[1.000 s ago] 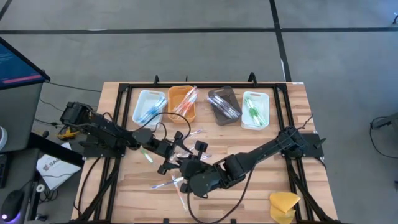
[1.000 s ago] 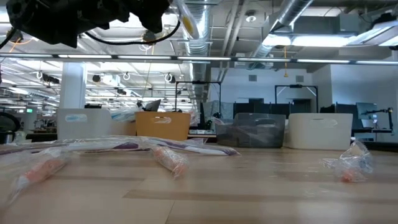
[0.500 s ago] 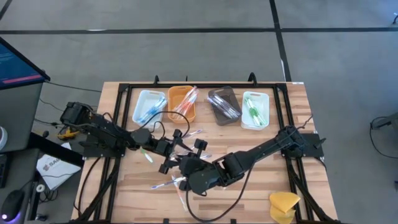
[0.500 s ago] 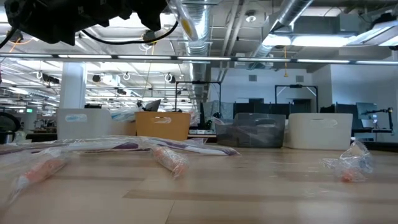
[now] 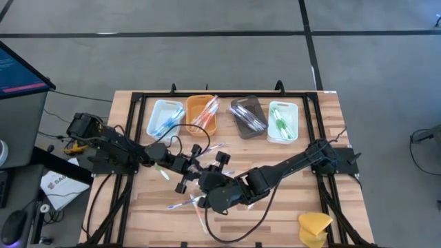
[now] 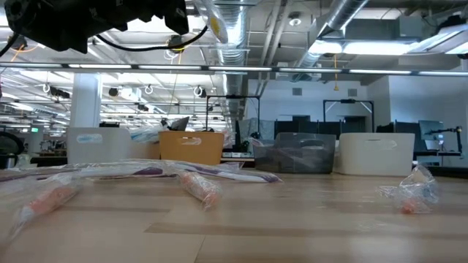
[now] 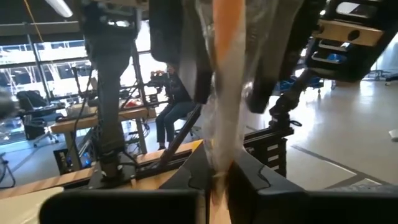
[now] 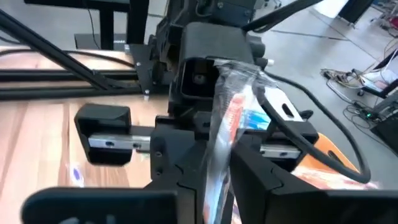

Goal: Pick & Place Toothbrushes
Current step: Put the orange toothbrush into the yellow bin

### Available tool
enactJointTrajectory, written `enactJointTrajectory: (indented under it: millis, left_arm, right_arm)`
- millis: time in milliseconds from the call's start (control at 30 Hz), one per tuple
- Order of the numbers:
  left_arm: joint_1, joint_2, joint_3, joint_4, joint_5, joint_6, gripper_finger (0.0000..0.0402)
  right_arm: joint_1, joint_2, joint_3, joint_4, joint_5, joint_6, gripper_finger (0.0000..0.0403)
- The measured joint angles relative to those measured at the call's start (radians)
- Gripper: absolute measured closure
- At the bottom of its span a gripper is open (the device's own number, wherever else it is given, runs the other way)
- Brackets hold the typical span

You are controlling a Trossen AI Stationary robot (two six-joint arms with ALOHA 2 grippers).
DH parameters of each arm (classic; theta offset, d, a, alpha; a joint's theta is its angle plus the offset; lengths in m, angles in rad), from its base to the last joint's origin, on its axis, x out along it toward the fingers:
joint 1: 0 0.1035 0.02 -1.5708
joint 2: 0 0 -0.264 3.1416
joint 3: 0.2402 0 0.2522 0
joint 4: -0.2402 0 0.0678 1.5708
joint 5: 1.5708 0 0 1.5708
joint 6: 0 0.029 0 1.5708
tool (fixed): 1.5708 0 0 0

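Right end effector point(image 5: 209, 180) has crept leftward, both still gripping the wrapped toothbrush point(image 8: 225, 134).

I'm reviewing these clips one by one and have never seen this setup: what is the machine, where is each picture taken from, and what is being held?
Two dark robot arms work over a wooden table. The high view looks straight down. The low view sits at table height and looks across wrapped toothbrushes lying loose on the wood. Each wrist view looks out past that arm's own fingers.

At the table's far edge stand four small trays, each with toothbrushes in it. A yellow lump lies near the right front corner.

The left gripper and the right gripper meet mid-table. Both are shut on one wrapped orange toothbrush, each pinching an end, as in a handover.
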Motion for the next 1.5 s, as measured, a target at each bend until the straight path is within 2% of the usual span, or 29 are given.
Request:
enactJointTrajectory:
  millis: [167, 467, 667, 767, 967, 1100, 1267, 1433, 1500]
  left_arm:
    - [0.0, 0.0, -0.001, -0.002, -0.005, 0.027, 0.0386]
    - [-0.001, 0.0, -0.005, -0.061, -0.001, 0.053, 0.0388]
    - [-0.001, -0.03, -0.005, -0.146, 0.011, 0.089, 0.0388]
    - [0.0, -0.118, -0.005, -0.315, 0.024, 0.133, 0.0389]
    - [0.052, -0.387, 0.015, -0.719, -0.157, 0.137, 0.0389]
    - [0.13, -0.518, 0.112, -1.004, -0.214, 0.136, 0.0389]
    - [0.266, -0.504, 0.299, -1.293, -0.234, 0.109, 0.0389]
    - [0.433, -0.376, 0.499, -1.492, -0.225, 0.128, 0.0389]
    - [0.511, -0.309, 0.579, -1.567, -0.182, 0.145, 0.0389]
  right_arm:
    - [0.011, 0.0, 0.0, -0.088, -0.005, 0.031, 0.032]
    - [0.045, -0.008, 0.0, -0.152, -0.001, 0.07, 0.0244]
    - [0.112, -0.012, 0.094, -0.368, 0.025, 0.243, 0.024]
    - [0.157, -0.01, 0.11, -0.476, 0.024, 0.395, 0.0253]
    - [0.235, -0.009, 0.109, -0.629, 0.025, 0.63, 0.0288]
    - [0.255, -0.005, 0.073, -0.692, 0.026, 0.741, 0.0307]
    - [0.251, -0.004, 0.059, -0.772, 0.025, 0.846, 0.0321]
    - [0.244, -0.004, 0.058, -0.801, 0.022, 0.861, 0.0328]
    - [0.238, -0.004, 0.058, -0.804, 0.023, 0.861, 0.0328]
